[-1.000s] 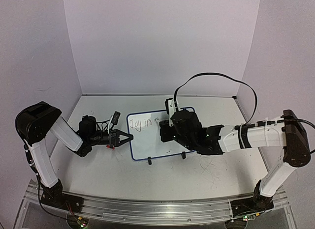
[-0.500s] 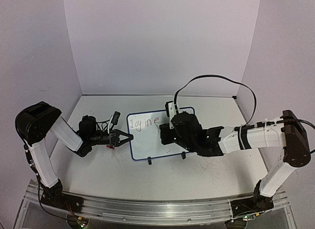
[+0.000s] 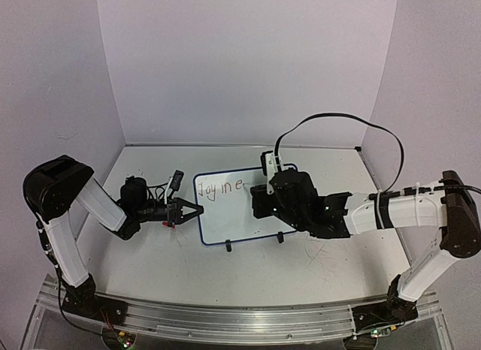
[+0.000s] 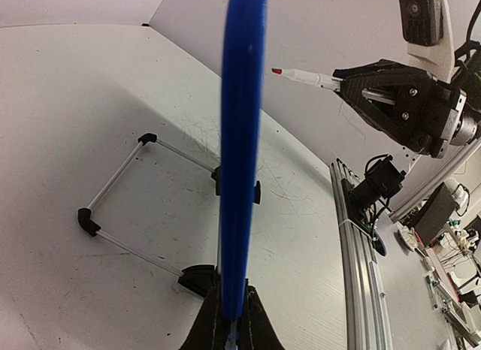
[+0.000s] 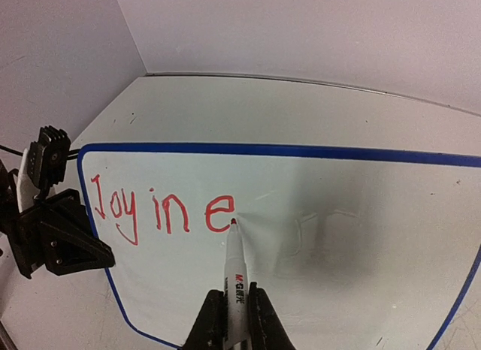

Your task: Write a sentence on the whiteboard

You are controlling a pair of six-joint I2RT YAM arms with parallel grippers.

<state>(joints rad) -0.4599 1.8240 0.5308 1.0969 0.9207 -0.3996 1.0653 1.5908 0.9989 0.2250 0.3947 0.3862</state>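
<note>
The whiteboard [image 3: 222, 219] stands tilted at the table's middle, blue rim and two black feet showing. Red letters of the sentence [image 3: 219, 188] read "Joy in e" [image 5: 161, 211] along its upper left. My right gripper [image 3: 259, 200] is shut on a white marker [image 5: 237, 271]. Its red tip is held just off the board, just right of the "e". The right gripper's jaws [image 5: 233, 299] clamp the marker barrel. My left gripper [image 3: 197, 209] is shut on the board's left rim [image 4: 242, 140], seen edge-on between its jaws [image 4: 233, 306]. The marker also shows in the left wrist view [image 4: 308, 77].
The board's thin wire stand [image 4: 120, 170] rests on the scuffed white tabletop [image 3: 323, 256]. A black cable [image 3: 338, 121] loops above the right arm. An aluminium rail [image 3: 225, 320] runs along the near edge. Lilac walls close in the back and both sides.
The letter "e" has been finished after "in". My right gripper with the marker has shifted slightly right. The left gripper and the board have not moved.
</note>
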